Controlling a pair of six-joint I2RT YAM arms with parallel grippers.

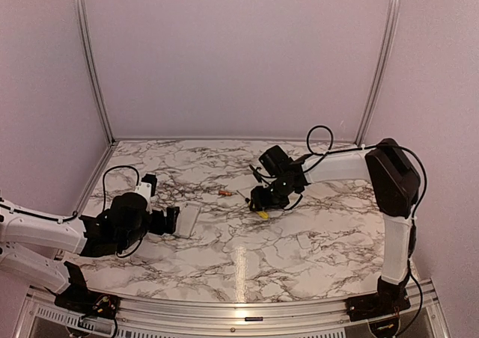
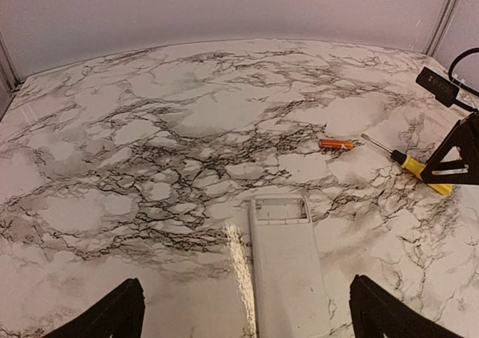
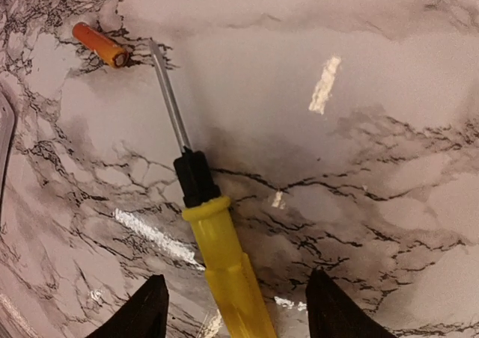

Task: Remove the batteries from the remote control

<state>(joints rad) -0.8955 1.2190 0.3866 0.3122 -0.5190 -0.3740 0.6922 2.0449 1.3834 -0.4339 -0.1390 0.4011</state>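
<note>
One slim orange battery (image 3: 99, 45) lies near the flat white remote control (image 2: 288, 271). Left gripper (image 2: 243, 282) spread above the table beside the remote; right gripper (image 3: 236, 275) spread astride a yellow screwdriver (image 3: 224, 278).

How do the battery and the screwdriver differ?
The battery is a short orange cylinder; the screwdriver is much longer, with yellow handle and metal shaft. The battery lies clear of the right gripper; the screwdriver's handle lies between its fingers. Both lie flat on the table.

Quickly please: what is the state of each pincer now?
Left pincer: open, holding nothing.
Right pincer: open, screwdriver between its fingers, not gripped.
</note>
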